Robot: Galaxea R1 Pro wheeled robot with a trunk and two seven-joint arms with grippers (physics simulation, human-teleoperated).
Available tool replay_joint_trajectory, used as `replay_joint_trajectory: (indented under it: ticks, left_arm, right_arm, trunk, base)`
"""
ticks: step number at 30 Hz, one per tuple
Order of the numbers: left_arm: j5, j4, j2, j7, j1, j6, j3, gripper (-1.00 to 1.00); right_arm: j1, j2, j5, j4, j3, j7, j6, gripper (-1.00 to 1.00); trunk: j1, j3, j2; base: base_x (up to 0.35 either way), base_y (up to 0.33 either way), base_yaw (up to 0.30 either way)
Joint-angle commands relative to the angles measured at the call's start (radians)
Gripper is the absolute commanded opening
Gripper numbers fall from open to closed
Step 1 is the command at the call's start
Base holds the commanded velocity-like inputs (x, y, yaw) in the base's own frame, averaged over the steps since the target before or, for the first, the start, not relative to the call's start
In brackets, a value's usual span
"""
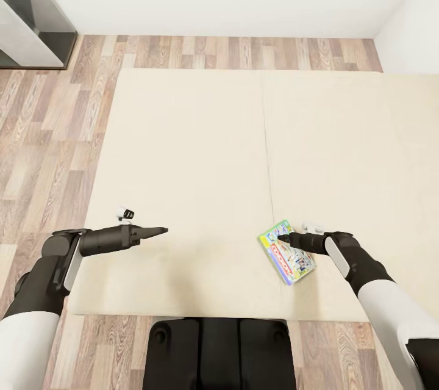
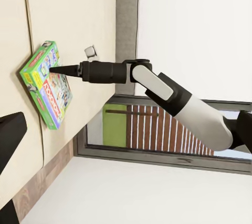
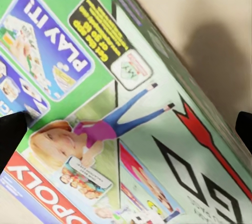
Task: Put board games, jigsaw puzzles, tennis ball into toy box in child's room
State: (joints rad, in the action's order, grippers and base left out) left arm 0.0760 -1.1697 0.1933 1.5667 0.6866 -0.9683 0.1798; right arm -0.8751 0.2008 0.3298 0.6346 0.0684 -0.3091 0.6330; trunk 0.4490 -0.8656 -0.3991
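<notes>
Lying flat on the beige bed, near its front edge and right of the centre seam, is a green Monopoly board game, turned at an angle. The right end effector hangs over the box's upper part; in the right wrist view its dark fingertips sit at the two sides of the picture with the printed lid between them, spread wide and apart from it. The left end effector points across the bare mattress, well apart from the box, fingers spread wide open. Wood-plank floor surrounds the bed.
</notes>
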Motion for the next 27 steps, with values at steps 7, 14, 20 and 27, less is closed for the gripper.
replay_joint_trajectory:
  ticks: [7,14,20,27]
  left_arm:
    - [-0.001,0.0,0.0,0.004,0.001,-0.01,-0.002,1.0]
    - [-0.001,0.0,-0.001,0.004,0.001,-0.011,-0.002,1.0]
    - [-0.001,0.0,-0.002,0.004,0.001,-0.011,-0.002,1.0]
    - [-0.001,0.0,-0.002,0.004,0.001,-0.011,-0.003,1.0]
  right_arm:
    - [0.0,-0.023,0.024,-0.003,0.007,-0.002,0.025,1.0]
    - [-0.008,-0.023,0.022,-0.003,0.007,0.002,0.109,1.0]
    - [-0.013,-0.023,0.023,-0.004,0.008,0.003,0.122,1.0]
    - [-0.015,-0.024,0.021,-0.004,0.01,0.006,0.169,1.0]
  trunk:
    - [0.001,-0.001,-0.001]
    - [0.001,-0.001,-0.001]
    - [0.001,-0.001,-0.001]
    - [0.001,-0.001,-0.001]
  base:
    - [0.0,0.0,0.0]
    - [0.0,0.0,0.0]
    - [0.0,0.0,0.0]
    - [0.0,0.0,0.0]
